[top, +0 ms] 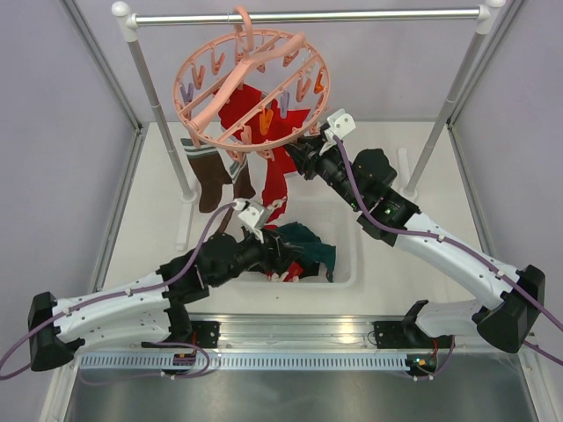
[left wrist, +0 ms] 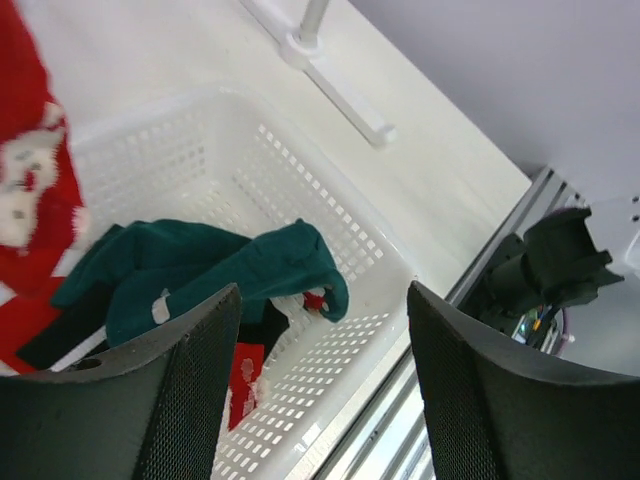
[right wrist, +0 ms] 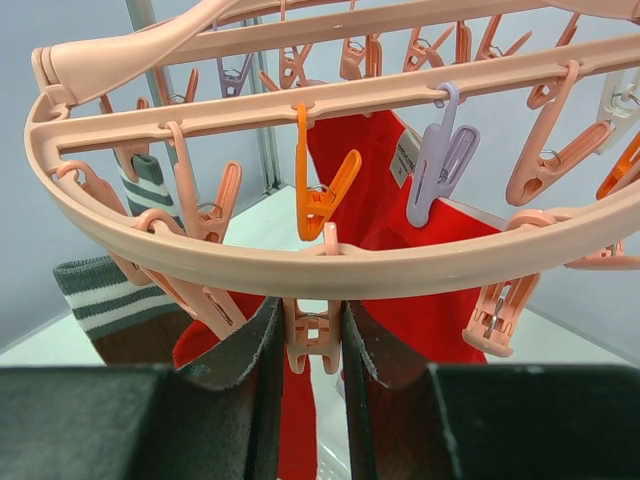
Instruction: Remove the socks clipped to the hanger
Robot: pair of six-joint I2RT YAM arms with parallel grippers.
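hanger (top: 230, 85) hooked on rail (top: 308, 15), socks (top: 277, 176) clipped beneath it, basket (left wrist: 330, 240) in front below, loose socks (left wrist: 200, 270) inside

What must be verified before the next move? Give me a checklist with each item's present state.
1. The left gripper is open and empty: ok.
2. The dark teal sock lies inside the white basket: ok.
3. The right gripper is closed on a salmon clip at the rim of the hanger: ok.
4. That clip has let go of the red sock below it: cannot tell; its bite is hidden between the fingers.
5. The hanger is cleared of socks: not ok; the red sock and a brown striped-cuff sock hang from it.
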